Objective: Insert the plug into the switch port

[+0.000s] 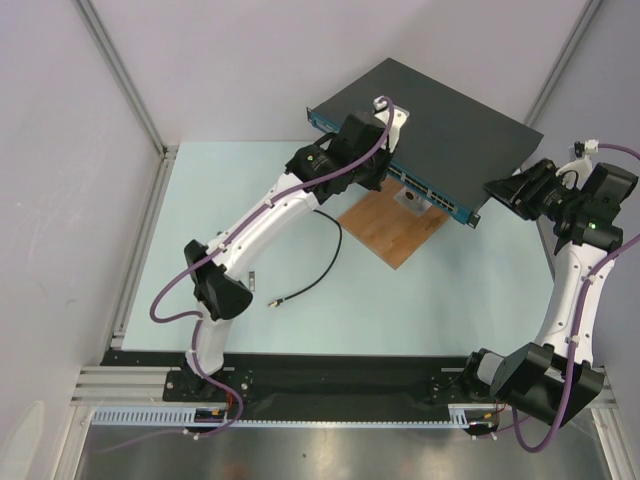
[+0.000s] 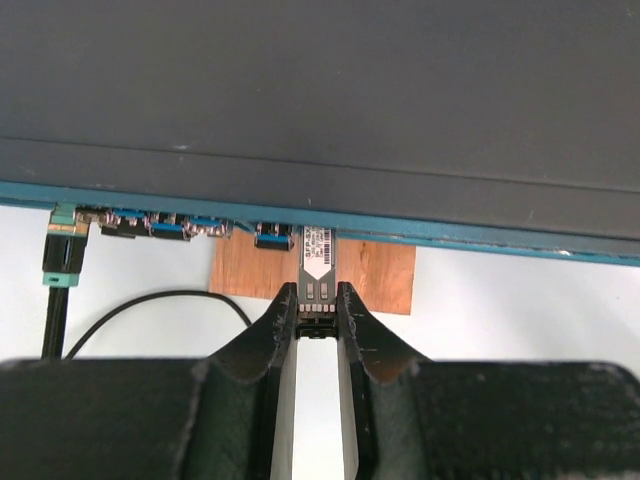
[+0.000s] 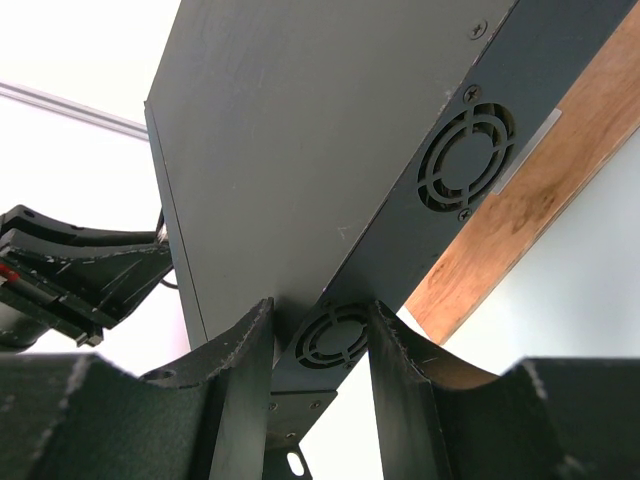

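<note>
Right now the L gripper [image 2: 318, 292] is pinched narrow on the plug [image 2: 316, 262]. The plug's front end meets the switch [image 2: 320, 100] port row straight ahead of the tips, over the board [image 2: 365, 280]; depth can't be told. A teal connector [image 2: 62, 250] sits in a port off to the tips' left in the wrist view. The R gripper [image 3: 320, 315] is clamped on the switch's vented side wall, which sits btwn its fingers.

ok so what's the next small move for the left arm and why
Probably ease the left gripper straight forward: the plug it pinches has its tip at the switch's blue front face, seemingly lined up with a port, and the right gripper clamps the switch's corner.
</note>
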Tool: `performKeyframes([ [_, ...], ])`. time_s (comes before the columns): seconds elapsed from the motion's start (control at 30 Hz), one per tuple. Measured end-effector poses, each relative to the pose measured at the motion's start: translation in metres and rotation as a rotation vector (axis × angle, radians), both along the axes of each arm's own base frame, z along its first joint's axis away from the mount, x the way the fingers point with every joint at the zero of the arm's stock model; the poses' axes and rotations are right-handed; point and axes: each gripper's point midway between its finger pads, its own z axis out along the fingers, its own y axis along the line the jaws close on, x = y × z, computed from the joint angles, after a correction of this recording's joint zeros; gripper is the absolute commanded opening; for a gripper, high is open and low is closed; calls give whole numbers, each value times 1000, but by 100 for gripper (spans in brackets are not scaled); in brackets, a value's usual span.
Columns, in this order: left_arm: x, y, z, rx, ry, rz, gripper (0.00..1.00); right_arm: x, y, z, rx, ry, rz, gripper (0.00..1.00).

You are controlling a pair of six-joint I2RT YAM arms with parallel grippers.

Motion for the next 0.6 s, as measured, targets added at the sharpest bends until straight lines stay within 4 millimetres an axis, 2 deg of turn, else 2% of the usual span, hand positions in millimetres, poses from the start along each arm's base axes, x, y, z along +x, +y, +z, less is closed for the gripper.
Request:
performKeyframes([
  [0.37,13,-9,-6,-25,-46,9,1,0,0,0,-1,-2,0,20],
  [0.6,15,-7,-6,-21,-52,10,33,0,0,0,-3,-3,2,22],
])
